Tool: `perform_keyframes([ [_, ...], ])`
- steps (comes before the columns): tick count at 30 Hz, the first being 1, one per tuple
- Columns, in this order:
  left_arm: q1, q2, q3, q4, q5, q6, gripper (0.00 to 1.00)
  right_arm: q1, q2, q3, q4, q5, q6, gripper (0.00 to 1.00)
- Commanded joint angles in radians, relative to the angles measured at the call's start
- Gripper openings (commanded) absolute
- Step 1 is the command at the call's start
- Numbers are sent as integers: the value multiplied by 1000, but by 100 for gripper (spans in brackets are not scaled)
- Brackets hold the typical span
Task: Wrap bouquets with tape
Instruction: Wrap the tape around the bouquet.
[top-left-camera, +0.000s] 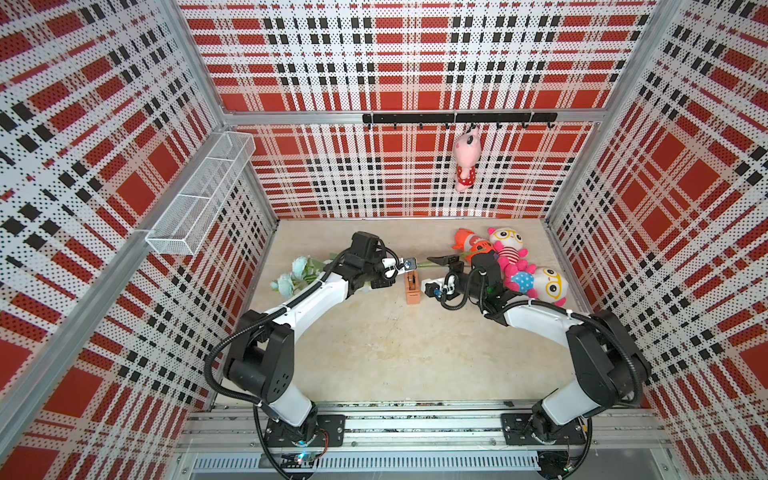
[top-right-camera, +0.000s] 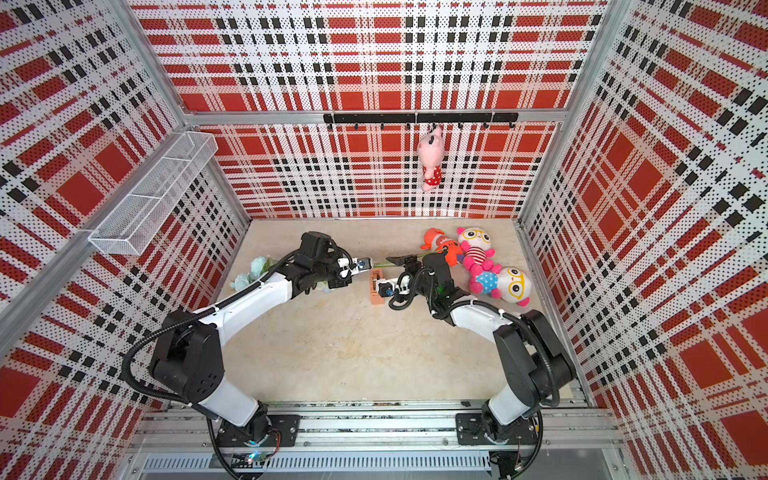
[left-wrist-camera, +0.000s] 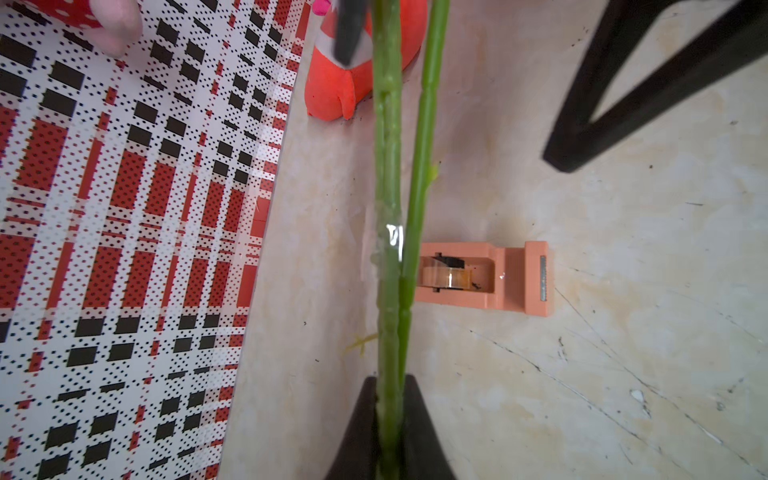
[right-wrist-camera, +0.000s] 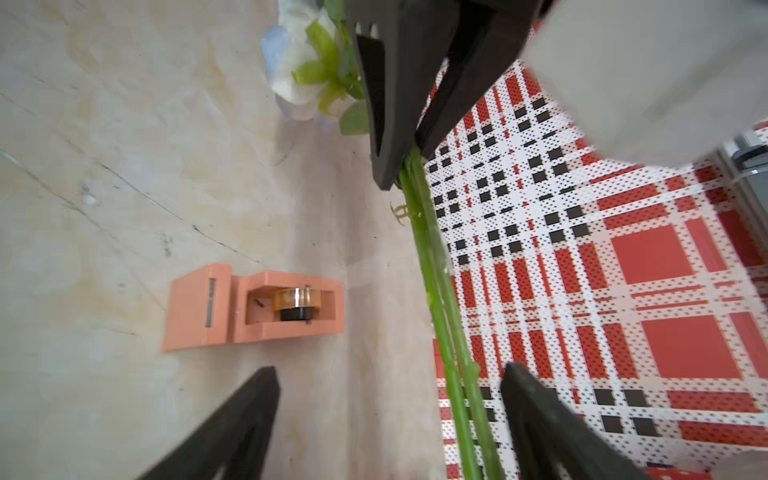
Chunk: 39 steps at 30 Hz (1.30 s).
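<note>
The bouquets (top-left-camera: 293, 274) (top-right-camera: 249, 272) lie at the left, pale blue-white blooms under my left arm, long green stems (left-wrist-camera: 388, 208) (right-wrist-camera: 440, 291) running right. My left gripper (top-left-camera: 405, 268) (top-right-camera: 363, 266) (left-wrist-camera: 388, 380) is shut on the stems. A clear strip (left-wrist-camera: 392, 241) clings to them ahead of the jaws. My right gripper (top-left-camera: 434, 272) (top-right-camera: 392, 272) (right-wrist-camera: 390, 370) stands open, and the stems pass between its fingers close to one of them. The peach-orange tape dispenser (top-left-camera: 412, 287) (top-right-camera: 376, 286) (left-wrist-camera: 511, 278) (right-wrist-camera: 249, 307) sits on the floor just below the stems, between both grippers.
An orange plush fish (top-left-camera: 469, 243) and two pink dolls (top-left-camera: 511, 253) (top-left-camera: 544, 284) lie right behind my right wrist. A pink plush (top-left-camera: 466, 160) hangs from the hook rail (top-left-camera: 415, 118) on the back wall. A wire basket (top-left-camera: 199, 195) juts from the left wall.
</note>
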Motion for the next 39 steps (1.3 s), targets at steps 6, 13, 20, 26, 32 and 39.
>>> perform_keyframes([
  [6, -104, -178, -224, 407, -267, 108, 0, -282, -12, 436, -832, -473, 660, 98],
  [13, -193, -218, -372, 701, -442, 235, 0, -229, 157, 702, -1145, -408, 612, 94],
  [20, -241, -200, -405, 796, -517, 334, 0, -156, 365, 928, -1372, -293, 535, 89],
  [26, -255, -182, -392, 800, -518, 360, 0, -122, 508, 1098, -1510, -256, 474, 81],
  [32, -263, -172, -378, 789, -510, 358, 0, -100, 556, 1159, -1559, -251, 438, 71],
  [39, -231, -181, -393, 782, -453, 334, 0, -106, 466, 1174, -1578, -223, 404, 77],
])
